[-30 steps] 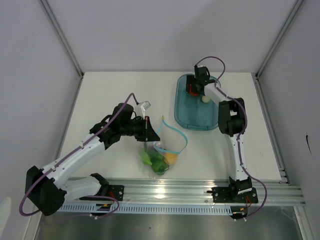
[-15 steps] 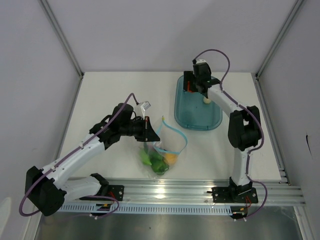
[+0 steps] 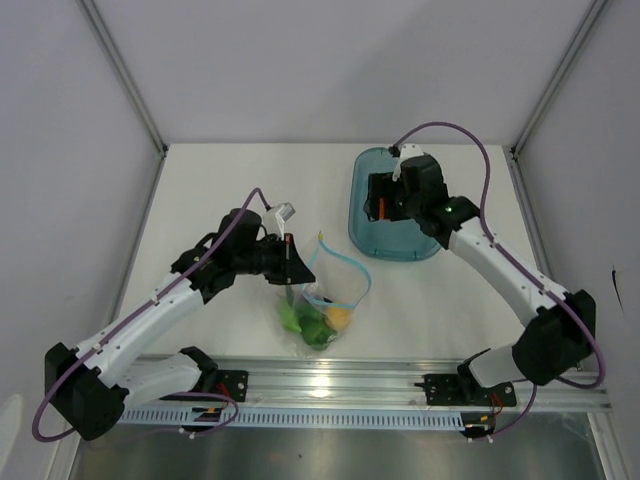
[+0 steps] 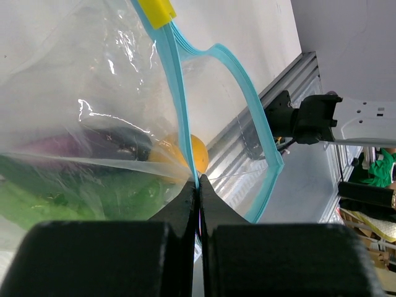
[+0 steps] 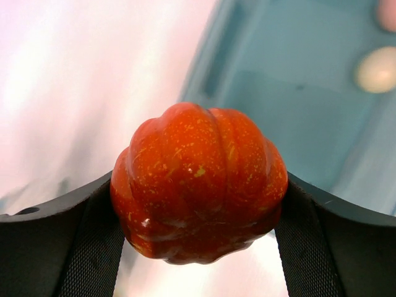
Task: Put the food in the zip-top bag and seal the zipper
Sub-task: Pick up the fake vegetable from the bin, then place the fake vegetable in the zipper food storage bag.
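The clear zip-top bag [image 3: 325,310] lies near the table's front middle with its light-blue zipper [image 3: 345,268] looped open. Green pieces, a purple eggplant and a yellow lemon [image 4: 197,151] sit inside it. My left gripper [image 3: 290,262] is shut on the bag's zipper strip [image 4: 182,111] and holds the mouth up. My right gripper [image 3: 378,207] is shut on the orange-red tomato [image 5: 198,179] and holds it over the left part of the teal tray [image 3: 395,240]. A pale egg [image 5: 376,69] lies in the tray, hidden by the arm in the top view.
The teal tray stands at the back right of the white table. A metal rail [image 3: 400,380] runs along the near edge. Grey walls close in the left, back and right sides.
My right arm has lifted the tomato from the tray's far end and pulled it toward the near side, over the tray's left part. The left gripper keeps hold of the bag.
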Controlling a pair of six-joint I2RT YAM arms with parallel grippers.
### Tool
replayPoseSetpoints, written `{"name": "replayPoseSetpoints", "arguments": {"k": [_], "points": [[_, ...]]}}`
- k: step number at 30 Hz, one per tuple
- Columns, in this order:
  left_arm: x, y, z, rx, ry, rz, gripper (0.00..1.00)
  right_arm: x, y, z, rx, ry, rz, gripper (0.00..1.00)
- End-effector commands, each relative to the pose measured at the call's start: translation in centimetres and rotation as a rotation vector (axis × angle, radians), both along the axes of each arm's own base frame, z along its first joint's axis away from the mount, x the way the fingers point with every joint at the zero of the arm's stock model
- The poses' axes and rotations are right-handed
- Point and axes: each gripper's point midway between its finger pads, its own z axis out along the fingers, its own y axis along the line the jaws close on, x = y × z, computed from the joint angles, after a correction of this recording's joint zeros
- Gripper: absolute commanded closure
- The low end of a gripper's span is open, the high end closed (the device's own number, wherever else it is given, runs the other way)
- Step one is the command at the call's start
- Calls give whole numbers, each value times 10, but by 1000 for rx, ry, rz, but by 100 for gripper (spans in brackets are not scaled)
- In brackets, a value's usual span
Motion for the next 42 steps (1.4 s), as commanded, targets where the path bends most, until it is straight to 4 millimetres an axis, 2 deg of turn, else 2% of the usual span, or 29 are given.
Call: {"name": "replayPoseSetpoints", "arguments": {"k": [1, 3, 4, 6, 7, 12, 14, 16, 18, 21, 24, 26, 27, 29, 32, 33, 36, 42], "points": [[5, 3, 17, -12, -54, 19, 100, -57, 34, 23, 105, 31, 220, 94], [6, 3, 20, -12, -57, 19, 100, -86, 46, 31, 140, 42, 333, 93], [7, 3, 20, -12, -59, 21, 99, -108, 57, 31, 158, 80, 422, 93], [7, 2, 21, -12, -59, 19, 99, -129, 65, 36, 171, 95, 490, 92], [7, 1, 20, -10, -53, 18, 99, -148, 71, 39, 188, 112, 554, 88], [8, 0, 25, -16, -55, 19, 100, -192, 87, 37, 236, 191, 675, 84], [8, 1, 27, -18, -62, 23, 99, -207, 91, 29, 240, 217, 713, 80], [8, 2, 30, -20, -65, 25, 100, -215, 94, 26, 254, 233, 728, 73], [7, 2, 33, -26, -64, 27, 99, -224, 97, 16, 265, 275, 743, 71], [6, 2, 34, -31, -62, 28, 99, -229, 105, 4, 273, 309, 744, 69], [4, 3, 37, -37, -65, 27, 99, -226, 112, -5, 270, 322, 725, 66], [1, 4, 36, -39, -62, 25, 99, -221, 118, -10, 276, 332, 709, 58], [0, 5, 36, -39, -61, 26, 99, -219, 122, -9, 283, 328, 705, 47], [-2, 6, 35, -42, -59, 30, 99, -216, 127, -10, 288, 333, 700, 45], [-6, 8, 35, -53, -56, 30, 99, -202, 135, -11, 266, 321, 659, 18], [-6, 8, 36, -57, -58, 29, 99, -200, 135, -12, 254, 324, 645, 1], [-8, 9, 39, -61, -71, 32, 100, -191, 136, -8, 223, 313, 616, 1], [-10, 9, 38, -70, -73, 23, 99, -187, 129, 22, 235, 231, 595, 1]]}}
